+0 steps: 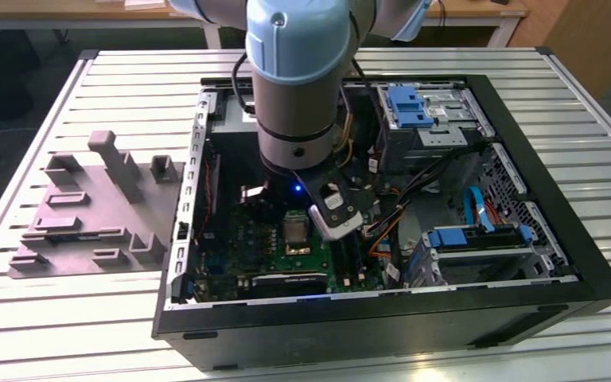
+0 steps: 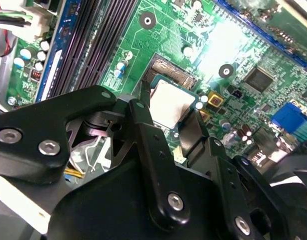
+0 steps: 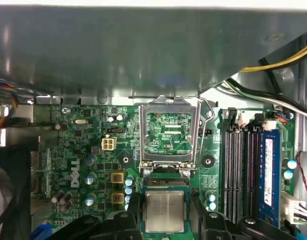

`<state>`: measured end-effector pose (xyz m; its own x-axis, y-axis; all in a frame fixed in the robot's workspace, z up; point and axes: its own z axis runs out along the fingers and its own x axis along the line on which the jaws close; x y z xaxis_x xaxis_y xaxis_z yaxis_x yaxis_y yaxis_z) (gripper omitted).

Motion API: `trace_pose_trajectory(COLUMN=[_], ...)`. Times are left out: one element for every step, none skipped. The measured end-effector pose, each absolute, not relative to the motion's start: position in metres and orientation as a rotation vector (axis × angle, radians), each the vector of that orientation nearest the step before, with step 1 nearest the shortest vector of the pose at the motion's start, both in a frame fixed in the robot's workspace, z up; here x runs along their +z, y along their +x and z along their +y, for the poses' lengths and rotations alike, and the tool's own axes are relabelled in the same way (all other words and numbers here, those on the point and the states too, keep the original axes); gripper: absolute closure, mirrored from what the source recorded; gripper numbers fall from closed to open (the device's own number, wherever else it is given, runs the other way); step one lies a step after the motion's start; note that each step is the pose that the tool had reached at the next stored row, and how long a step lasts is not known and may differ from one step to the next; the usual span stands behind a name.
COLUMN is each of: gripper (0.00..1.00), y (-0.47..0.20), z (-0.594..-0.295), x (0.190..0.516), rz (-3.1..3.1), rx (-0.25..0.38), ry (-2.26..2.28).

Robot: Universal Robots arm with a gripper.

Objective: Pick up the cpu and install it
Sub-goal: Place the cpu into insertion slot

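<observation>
The cpu (image 3: 165, 211) is a small silvery square chip with a dark blue-green rim, and my gripper (image 3: 166, 215) is shut on it, one black finger (image 3: 133, 207) against each side. It hangs just over the open socket (image 3: 166, 183) on the green motherboard (image 3: 83, 150). The socket's hollow metal frame (image 3: 168, 114) is flipped up behind it. The second wrist view has the cpu (image 2: 168, 102) tilted between the fingers (image 2: 143, 112), with the socket's contacts (image 2: 174, 75) showing past its edge. In the exterior view my gripper (image 1: 321, 223) reaches down into the open computer case (image 1: 539, 159).
Black memory slots (image 3: 238, 170) and a blue connector strip (image 3: 270, 175) run along one side of the socket. Yellow and black cables (image 3: 278, 62) hang near the case wall. Drive bays with blue latches (image 1: 410, 105) fill the case's far side. A grey fixture plate (image 1: 88, 215) lies at the exterior view's left.
</observation>
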<state>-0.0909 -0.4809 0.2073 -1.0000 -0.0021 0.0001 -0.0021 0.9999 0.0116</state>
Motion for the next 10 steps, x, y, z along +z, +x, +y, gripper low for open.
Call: trace_pose_trajectory(gripper=[0.53,0.53,0.53,0.53,0.53,0.53,0.53,0.53,0.53,0.53], y=[-0.0909,-0.0908,-0.0908,-0.0908,-0.0908,-0.0908,-0.0908,-0.0906,-0.0903,-0.09], z=[-0.4809,-0.4809,-0.481,-0.4812,-0.4815,-0.4819,-0.4821,-0.4823,-0.4825,-0.4826], x=[0.2055,0.2038,0.2024,0.2013,0.2003,0.1993,0.1982,0.1974,0.1967,0.196], rz=[-3.141,-3.141,-3.141,-3.141,-3.141,-3.141,-3.141,-3.141,-3.141,-3.141], rx=[-0.018,-0.018,-0.018,-0.018,-0.018,-0.018,-0.018,-0.018,-0.018,-0.018], ry=[0.003,0.003,0.003,0.003,0.004,0.003,0.003,0.003,0.004,0.003])
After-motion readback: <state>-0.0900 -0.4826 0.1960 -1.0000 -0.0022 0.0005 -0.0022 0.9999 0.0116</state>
